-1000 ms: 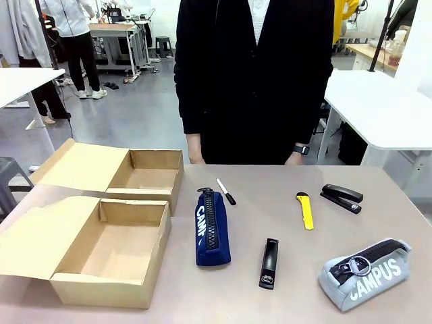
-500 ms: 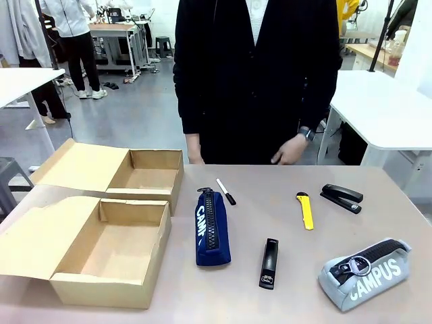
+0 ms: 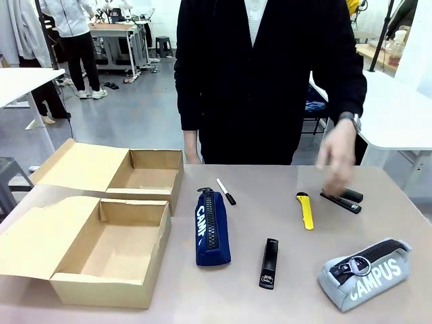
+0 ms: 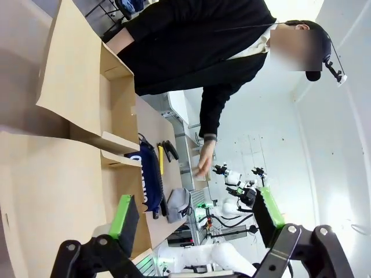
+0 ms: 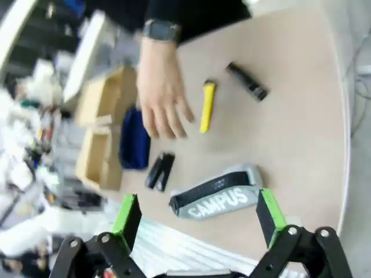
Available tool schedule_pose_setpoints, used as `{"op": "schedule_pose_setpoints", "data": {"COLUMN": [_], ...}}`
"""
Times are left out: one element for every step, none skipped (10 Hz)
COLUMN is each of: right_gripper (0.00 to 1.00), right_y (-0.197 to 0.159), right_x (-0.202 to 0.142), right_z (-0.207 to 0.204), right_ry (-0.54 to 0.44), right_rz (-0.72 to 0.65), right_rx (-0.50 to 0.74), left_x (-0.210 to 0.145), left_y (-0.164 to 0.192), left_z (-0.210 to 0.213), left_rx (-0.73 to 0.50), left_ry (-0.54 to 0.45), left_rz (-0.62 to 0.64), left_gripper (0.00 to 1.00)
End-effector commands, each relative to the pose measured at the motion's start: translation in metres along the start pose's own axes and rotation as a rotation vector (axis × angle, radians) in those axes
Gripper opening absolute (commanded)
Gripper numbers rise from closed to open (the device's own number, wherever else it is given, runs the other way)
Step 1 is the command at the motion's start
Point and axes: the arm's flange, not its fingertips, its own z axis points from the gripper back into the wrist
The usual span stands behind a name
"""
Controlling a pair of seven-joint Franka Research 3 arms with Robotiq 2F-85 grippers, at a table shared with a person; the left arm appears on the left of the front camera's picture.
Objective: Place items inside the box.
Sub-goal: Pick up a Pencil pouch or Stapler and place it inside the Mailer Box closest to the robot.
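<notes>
Two open cardboard boxes sit on the left of the table. A navy "CAMPUS" case, a black-capped marker, a slim black bar, a yellow utility knife, a black stapler and a grey "CAMPUS" case lie to their right. The person's hand hangs blurred just above the stapler. My left gripper is open, high over the box side. My right gripper is open above the grey case, with the knife, stapler and hand beyond.
The person in dark clothing stands at the far table edge. The flaps of both boxes spread out to the left. White tables and other people stand farther back. Bare tabletop lies between the items.
The person's hand has swung from the table's far edge to the right and down over the stapler. The items and boxes have not moved.
</notes>
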Motion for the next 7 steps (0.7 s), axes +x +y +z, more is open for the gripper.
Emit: {"op": "schedule_pose_setpoints", "data": {"right_gripper": [1.00,1.00,1.00,1.00,1.00,1.00,1.00], "right_y": [-0.005,-0.023,-0.038,-0.066,-0.077,-0.085,-0.091], "right_x": [0.007,0.006,-0.001,-0.025,-0.047,-0.059,-0.059], "right_z": [-0.030,-0.003,0.022,0.060,0.082,0.090,0.088], "right_ry": [0.091,0.038,0.001,-0.093,-0.186,-0.262,-0.364], "right_rz": [0.113,0.089,0.053,-0.020,-0.033,-0.069,-0.192], "right_rx": [0.025,0.048,0.026,-0.101,-0.084,-0.085,-0.106], "left_x": [0.002,0.002,0.002,0.002,0.002,0.002,0.002], "left_y": [-0.001,-0.001,-0.001,-0.001,-0.001,-0.001,-0.001], "left_z": [0.000,0.000,0.000,0.000,0.000,0.000,0.000], "left_rx": [-0.022,-0.022,-0.022,-0.022,-0.022,-0.022,-0.022], "left_ry": [-0.011,-0.011,-0.011,-0.011,-0.011,-0.011,-0.011], "left_rz": [-0.024,-0.024,-0.024,-0.024,-0.024,-0.024,-0.024], "left_gripper": [1.00,1.00,1.00,1.00,1.00,1.00,1.00]}}
